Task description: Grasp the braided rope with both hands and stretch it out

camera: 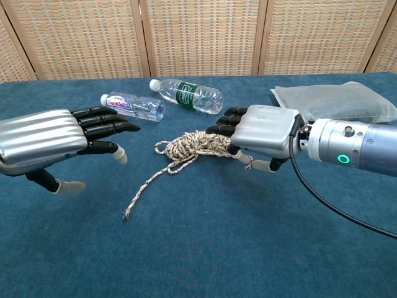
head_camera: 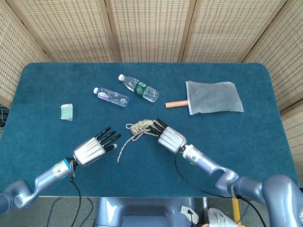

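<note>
The braided rope (head_camera: 141, 127) lies near the middle of the blue table (head_camera: 42, 85), its bundled coils at the right end and a loose tail running down and to the left. The right hand (camera: 260, 131) reaches in from the right, palm down and low over the cloth, with its dark fingers (camera: 224, 129) against the right side of the coiled bundle. Whether they actually grip the rope cannot be told from either view. The left hand (head_camera: 93, 147) comes in from the lower left, held flat with its fingers spread and extended toward the rope; it holds nothing and sits just left of the rope's tail, not touching it. In the chest view it hovers above the table surface.
</note>
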Tool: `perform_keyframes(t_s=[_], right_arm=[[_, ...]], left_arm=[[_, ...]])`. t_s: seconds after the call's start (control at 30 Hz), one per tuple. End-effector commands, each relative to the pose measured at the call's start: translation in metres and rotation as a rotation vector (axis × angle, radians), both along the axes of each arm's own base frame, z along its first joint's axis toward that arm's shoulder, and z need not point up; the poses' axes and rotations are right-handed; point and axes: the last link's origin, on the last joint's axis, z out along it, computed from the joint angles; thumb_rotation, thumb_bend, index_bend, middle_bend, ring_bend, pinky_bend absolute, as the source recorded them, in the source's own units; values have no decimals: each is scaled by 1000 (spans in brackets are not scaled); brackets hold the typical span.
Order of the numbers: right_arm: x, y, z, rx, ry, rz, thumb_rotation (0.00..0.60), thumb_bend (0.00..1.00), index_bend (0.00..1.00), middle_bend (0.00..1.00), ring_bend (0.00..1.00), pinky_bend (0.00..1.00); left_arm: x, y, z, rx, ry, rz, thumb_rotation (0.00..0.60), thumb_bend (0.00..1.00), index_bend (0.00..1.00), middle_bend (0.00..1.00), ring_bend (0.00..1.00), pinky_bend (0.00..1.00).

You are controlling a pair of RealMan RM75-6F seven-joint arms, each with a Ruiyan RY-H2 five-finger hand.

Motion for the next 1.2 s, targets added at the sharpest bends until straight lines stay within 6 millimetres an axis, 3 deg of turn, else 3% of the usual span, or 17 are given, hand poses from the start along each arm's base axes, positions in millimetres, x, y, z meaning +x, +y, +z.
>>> perform_keyframes(t_s=[0.03, 0.53, 1.2], right_arm=[[1, -1, 0, 1, -5, -7, 600, 498, 616, 0, 0, 0], [1, -4, -1, 2, -18, -28, 600, 498, 616, 0, 0, 0], [-1, -6, -4, 0, -29, -30, 600, 513, 616, 0, 0, 0]], left_arm=[[4, 3, -8, -8, 37, -32, 600, 294, 301, 0, 0, 0], [21, 3, -48, -72, 128, -127, 600, 323, 370, 0, 0, 0], [18, 8, -70, -90, 64, -59, 600, 321, 464, 0, 0, 0]])
